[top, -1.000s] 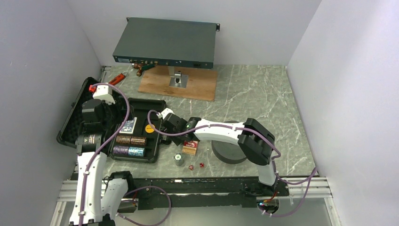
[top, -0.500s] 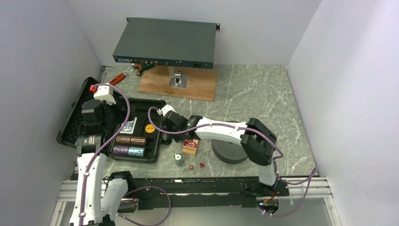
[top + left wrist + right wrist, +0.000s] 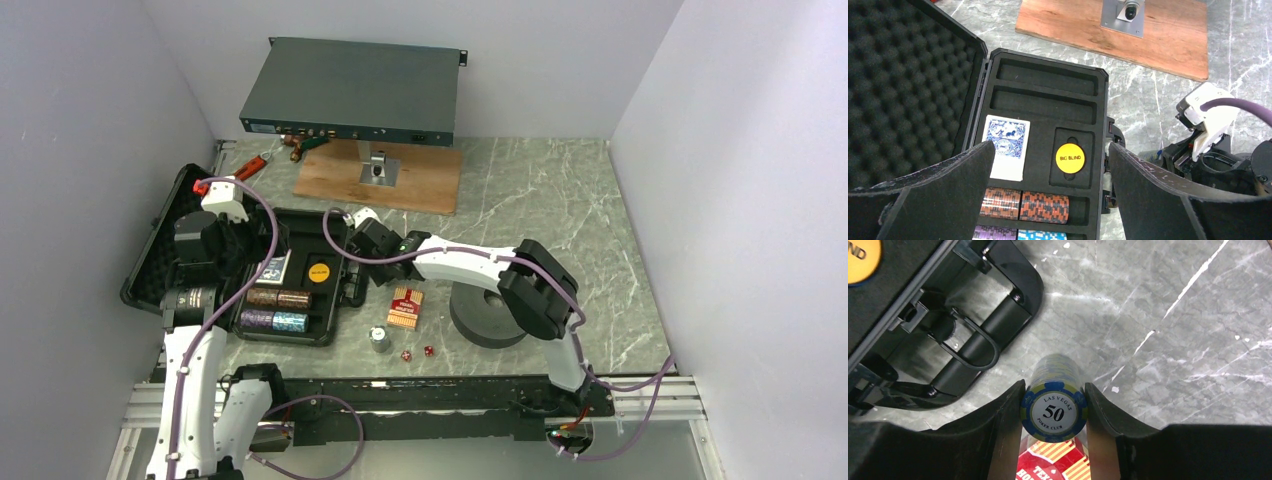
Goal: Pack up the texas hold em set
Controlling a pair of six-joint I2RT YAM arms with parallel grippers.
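Right gripper (image 3: 1053, 386) was clamped on a blue-and-yellow chip stack (image 3: 1053, 412), face marked "LAS VEGAS 50". The stack was pinched between both pads and held over the marble table (image 3: 560, 210), just beside the handle (image 3: 973, 347) of the briefcase (image 3: 300, 215).

Left gripper (image 3: 1050, 148) was held over the open case with its fingers (image 3: 943, 190) spread wide and nothing between them. The foam-lined lid (image 3: 903, 75) was folded out to the left.

Seated in the tray:
- blue-backed deck (image 3: 1007, 146)
- yellow "BIG BLIND" disc (image 3: 1070, 158)
- orange-brown chip row (image 3: 1023, 204)
- purple/light-blue chip row (image 3: 272, 321)

The two far slots were unfilled.

Out on the table:
- red card box (image 3: 403, 306), near the case's right edge
- short upright chip stack (image 3: 380, 339)
- two red dice (image 3: 407, 355), just beside that stack

The grey foam ring (image 3: 490, 318) was seen right of the card box.
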